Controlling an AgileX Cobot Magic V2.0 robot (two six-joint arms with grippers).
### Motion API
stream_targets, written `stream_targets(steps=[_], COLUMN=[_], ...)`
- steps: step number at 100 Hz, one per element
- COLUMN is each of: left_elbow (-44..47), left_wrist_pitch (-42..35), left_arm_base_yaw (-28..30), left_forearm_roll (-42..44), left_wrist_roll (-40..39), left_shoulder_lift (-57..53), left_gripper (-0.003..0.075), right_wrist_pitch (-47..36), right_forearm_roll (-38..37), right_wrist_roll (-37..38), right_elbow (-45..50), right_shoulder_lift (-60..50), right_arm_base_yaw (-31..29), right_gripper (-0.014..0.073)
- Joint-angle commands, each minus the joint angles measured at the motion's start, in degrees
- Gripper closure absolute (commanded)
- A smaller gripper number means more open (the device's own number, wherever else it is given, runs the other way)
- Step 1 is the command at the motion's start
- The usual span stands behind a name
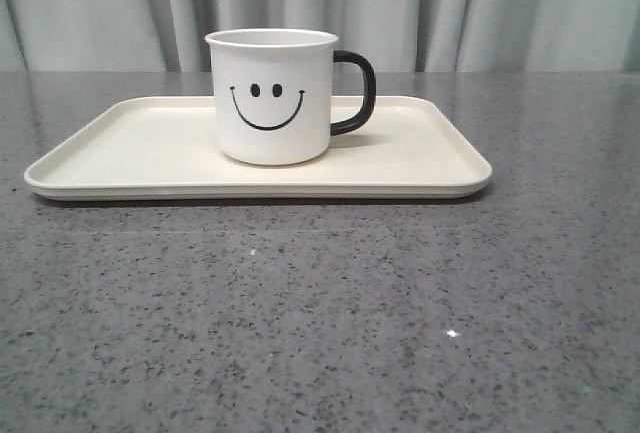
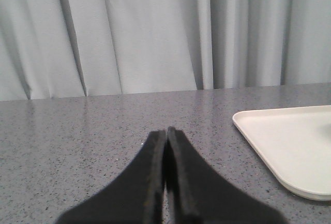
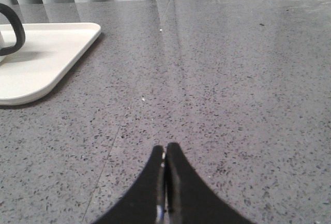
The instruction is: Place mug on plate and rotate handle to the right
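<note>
The white mug (image 1: 272,98) with a black smiley face stands upright on the cream plate (image 1: 130,153) in the front view. Its black handle (image 1: 358,93) points to the right. Neither arm shows in the front view. In the left wrist view my left gripper (image 2: 166,131) is shut with nothing in it, over bare countertop, and a corner of the plate (image 2: 289,141) lies off to one side. My right gripper (image 3: 165,147) is likewise shut and holds nothing, well apart from the plate (image 3: 46,58); part of the handle (image 3: 14,25) shows at that view's edge.
A grey speckled countertop (image 1: 320,313) stretches around the plate on all sides. Pale grey curtains (image 1: 480,3) hang behind the table's far edge.
</note>
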Motion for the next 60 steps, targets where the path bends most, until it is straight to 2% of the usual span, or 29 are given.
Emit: stream_targets(steps=[1, 60], left_elbow=[0.5, 0.5], left_wrist_pitch=[-4.3, -4.3], left_arm_base_yaw=[0.1, 0.1], left_forearm_roll=[-0.6, -0.6], left_wrist_roll=[-0.4, -0.4], left_shoulder_lift=[-1.6, -1.6], left_gripper=[0.0740, 0.0740], right_wrist_pitch=[-4.8, -7.7], right_forearm_roll=[-0.6, -0.7], right_wrist_roll=[0.1, 0.2], right_elbow=[0.1, 0.1], right_shoulder_lift=[-1.1, -1.1], right_arm_base_yaw=[-0.2, -0.2], right_gripper=[0.0706, 0.0706])
